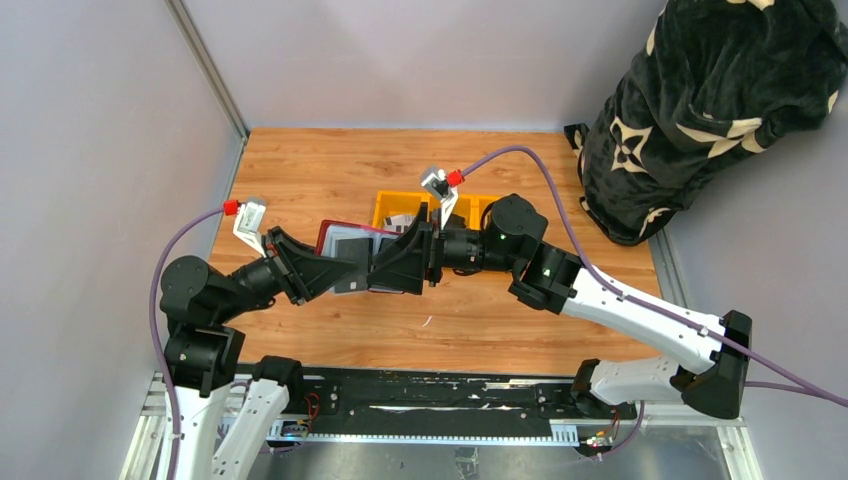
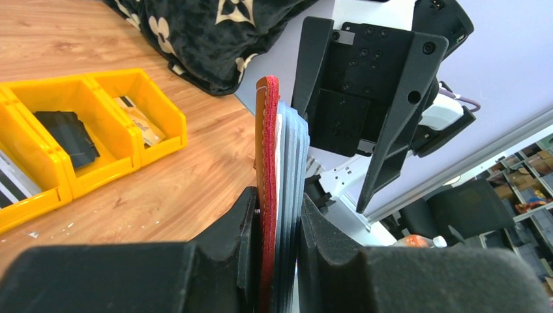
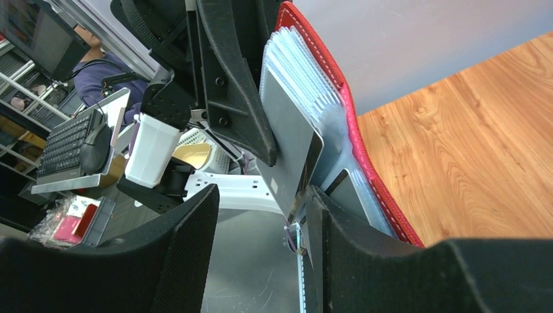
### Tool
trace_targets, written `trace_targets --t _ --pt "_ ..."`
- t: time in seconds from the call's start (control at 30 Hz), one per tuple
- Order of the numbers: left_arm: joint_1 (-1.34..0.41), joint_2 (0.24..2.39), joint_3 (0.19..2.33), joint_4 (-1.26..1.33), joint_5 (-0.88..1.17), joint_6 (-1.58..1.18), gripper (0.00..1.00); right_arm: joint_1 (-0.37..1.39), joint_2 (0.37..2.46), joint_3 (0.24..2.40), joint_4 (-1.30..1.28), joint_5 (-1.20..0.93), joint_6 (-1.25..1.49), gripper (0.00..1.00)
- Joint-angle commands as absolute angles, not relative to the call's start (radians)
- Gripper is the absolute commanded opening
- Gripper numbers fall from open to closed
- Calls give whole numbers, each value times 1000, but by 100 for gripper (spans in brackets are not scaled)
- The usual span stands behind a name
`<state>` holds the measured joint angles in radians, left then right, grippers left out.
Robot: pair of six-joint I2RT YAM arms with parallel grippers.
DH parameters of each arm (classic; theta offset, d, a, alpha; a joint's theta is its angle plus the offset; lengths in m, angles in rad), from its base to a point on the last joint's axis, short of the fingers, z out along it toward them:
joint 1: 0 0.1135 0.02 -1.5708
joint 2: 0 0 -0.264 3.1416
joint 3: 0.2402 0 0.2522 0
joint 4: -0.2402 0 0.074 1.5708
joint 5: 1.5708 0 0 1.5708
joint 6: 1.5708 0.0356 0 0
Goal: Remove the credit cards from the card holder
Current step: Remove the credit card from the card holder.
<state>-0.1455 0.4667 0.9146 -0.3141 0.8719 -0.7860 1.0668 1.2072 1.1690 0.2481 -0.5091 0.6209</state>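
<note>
The dark red card holder is held upright above the table, edge-on in the left wrist view, with its pale blue-grey sleeves fanned beside the cover. My left gripper is shut on it, one finger on the red cover and the other on the sleeves. My right gripper faces it from the right and is open. A flat grey card sticks out of the sleeves, its lower corner just inside my right-hand finger. The holder's red edge curves behind that finger.
A yellow three-part bin stands behind the grippers. It holds a black folded item and cards. A black patterned bundle fills the back right corner. Grey walls close off the left and back.
</note>
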Motion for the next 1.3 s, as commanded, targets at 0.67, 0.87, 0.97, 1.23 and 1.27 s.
trace_targets --t 0.67,0.87,0.97,1.23,1.27 --pt "-146 445 926 -141 987 -917 17 1097 1263 1176 325 -445 663 9" --pt "-146 445 908 -96 998 -962 33 1097 1220 1111 407 -480 695 0" --pt "-146 448 901 -72 1005 -991 35 1097 1204 1067 472 -495 725 0" --pt "-146 457 897 -18 1044 -1064 27 1097 1187 1011 575 -552 763 0" --pt "-146 458 901 -16 1045 -1068 25 1097 1182 1003 584 -557 765 0"
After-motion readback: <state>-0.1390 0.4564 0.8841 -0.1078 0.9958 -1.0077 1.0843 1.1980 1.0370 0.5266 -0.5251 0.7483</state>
